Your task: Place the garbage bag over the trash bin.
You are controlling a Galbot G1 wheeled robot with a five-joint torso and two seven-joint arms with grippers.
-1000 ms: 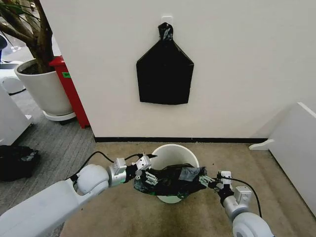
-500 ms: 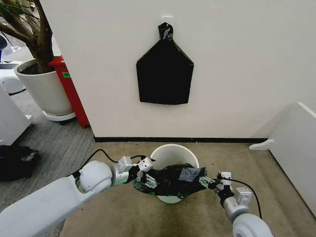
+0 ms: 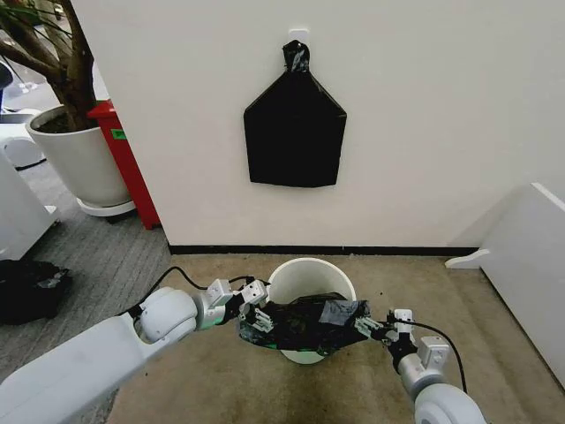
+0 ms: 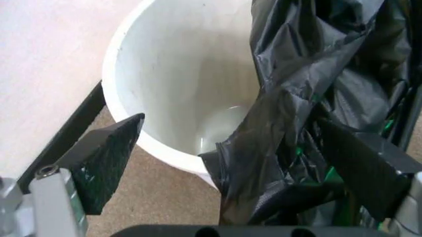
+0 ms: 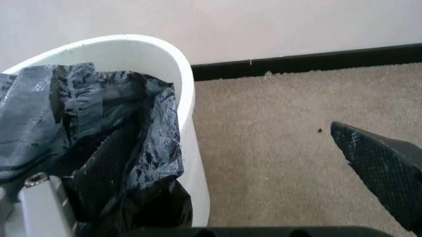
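Black, glossy, crinkled plastic, the garbage bag [image 3: 307, 323] stretches across the near rim of the small round white plastic trash bin [image 3: 300, 272]. Since 1 second ago the left gripper [image 3: 252, 311] has edged inward; its jaws now stand apart, as do the right gripper's [image 3: 372, 328], but the bag is still held up between the grippers, draped partly over the rim, not yet fitted.

L arm reaches in low from the left, elbow bent, wrist level; left gripper [image 3: 252, 311] w/ fingers spread wide. R arm comes up from bottom right; right gripper [image 3: 372, 329] also spread wide.
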